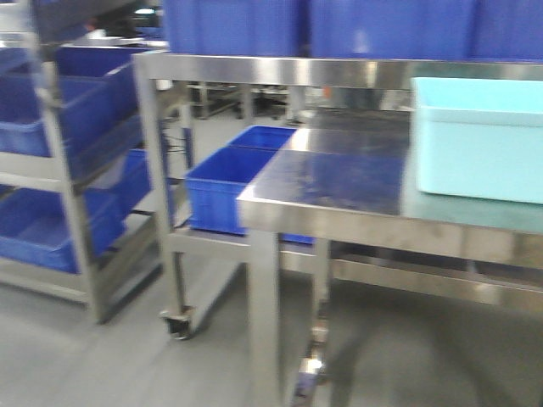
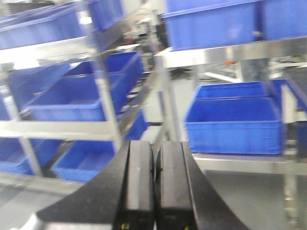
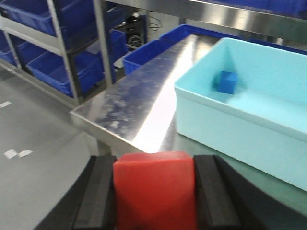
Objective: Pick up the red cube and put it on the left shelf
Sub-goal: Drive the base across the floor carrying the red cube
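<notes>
red cube [image 3: 154, 191] clamped in right gripper [image 3: 154, 196]; left gripper [image 2: 154, 187] closed, empty.

Left gripper [image 2: 154, 149] and right gripper [image 3: 153, 165] — matte black, 2 flat fingers each, outer flanks flaring.

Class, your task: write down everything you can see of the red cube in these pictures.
The red cube appears only in the right wrist view, at the bottom edge, its lower part cut off. It is a plain matte red block with rounded corners, upright, clamped between the black fingers of the right gripper, which press its left and right faces. Nothing else visibly touches it; the steel table lies beyond it.
</notes>
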`<state>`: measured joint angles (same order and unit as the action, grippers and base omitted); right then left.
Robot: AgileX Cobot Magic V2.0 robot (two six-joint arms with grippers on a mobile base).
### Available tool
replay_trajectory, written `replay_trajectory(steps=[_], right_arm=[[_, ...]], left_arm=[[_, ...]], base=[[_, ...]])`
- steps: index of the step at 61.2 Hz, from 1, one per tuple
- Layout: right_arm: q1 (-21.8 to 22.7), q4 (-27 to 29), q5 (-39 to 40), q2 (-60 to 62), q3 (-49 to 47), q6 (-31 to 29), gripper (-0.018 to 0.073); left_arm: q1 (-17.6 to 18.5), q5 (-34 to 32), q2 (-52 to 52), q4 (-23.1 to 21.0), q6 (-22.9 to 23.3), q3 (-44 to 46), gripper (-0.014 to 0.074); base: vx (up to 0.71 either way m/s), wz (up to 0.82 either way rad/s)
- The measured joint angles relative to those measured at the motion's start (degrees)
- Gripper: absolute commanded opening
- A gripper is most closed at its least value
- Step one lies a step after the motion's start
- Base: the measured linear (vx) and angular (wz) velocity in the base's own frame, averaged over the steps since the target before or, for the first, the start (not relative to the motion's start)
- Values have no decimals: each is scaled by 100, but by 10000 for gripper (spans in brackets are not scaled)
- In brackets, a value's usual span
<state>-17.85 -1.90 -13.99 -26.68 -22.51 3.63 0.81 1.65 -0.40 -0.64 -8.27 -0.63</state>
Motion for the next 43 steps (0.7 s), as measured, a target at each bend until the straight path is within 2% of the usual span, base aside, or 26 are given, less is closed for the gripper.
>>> replay_trajectory(steps=[43], right_arm=[[0,0,0,0,0,0,58]], left_arm=[[0,0,0,0,0,0,106]], base=[[-6,43]])
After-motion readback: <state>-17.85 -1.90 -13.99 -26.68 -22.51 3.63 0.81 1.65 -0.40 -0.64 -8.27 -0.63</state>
